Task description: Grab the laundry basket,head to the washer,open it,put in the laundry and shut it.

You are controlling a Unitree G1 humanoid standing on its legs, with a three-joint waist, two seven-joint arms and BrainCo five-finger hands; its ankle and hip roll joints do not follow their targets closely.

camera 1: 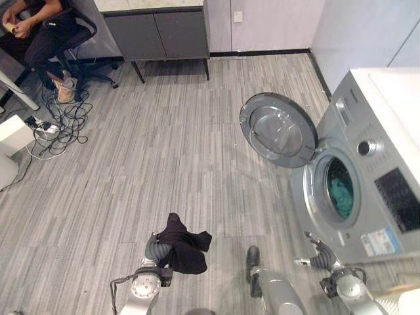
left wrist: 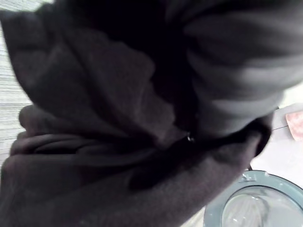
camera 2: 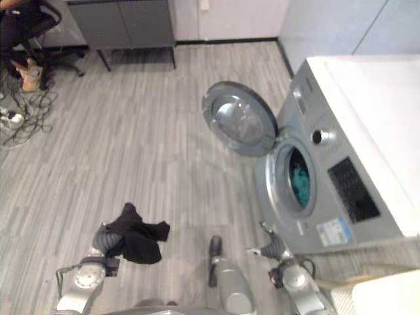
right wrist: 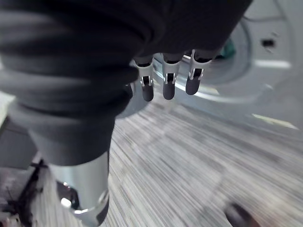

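While the left hand [camera 1: 157, 248] sits low in the head views, a crumpled black garment [camera 1: 184, 249] is bunched over it and hangs to its right; the cloth covers the fingers, so whether they curl round it cannot be told. In the left wrist view the same dark cloth [left wrist: 94, 142] drapes across the ribbed cover. The right hand [camera 1: 320, 252] is raised near the lower front of the silver-grey front-loading washing machine [camera 1: 387, 197], touching nothing; its silver, dark-tipped fingers [right wrist: 165, 85] are straight and side by side, slightly parted, and hold nothing. Beyond them, the washer's round porthole [camera 1: 338, 190] stands uncovered, with teal laundry [camera 1: 341, 193] lying inside the drum. The round glass-centred washer door [camera 1: 279, 128] is swung fully open to the left of the opening, hinged at its right edge. The grey wood-plank floor [camera 1: 164, 151] spreads out past it. Farther back, a dark grey low cabinet on thin legs [camera 1: 157, 33] stands against the wall. In the far left corner a seated person [camera 1: 36, 26] occupies a black office chair [camera 1: 82, 46], with tangled cables [camera 1: 59, 125] on the floor nearby.
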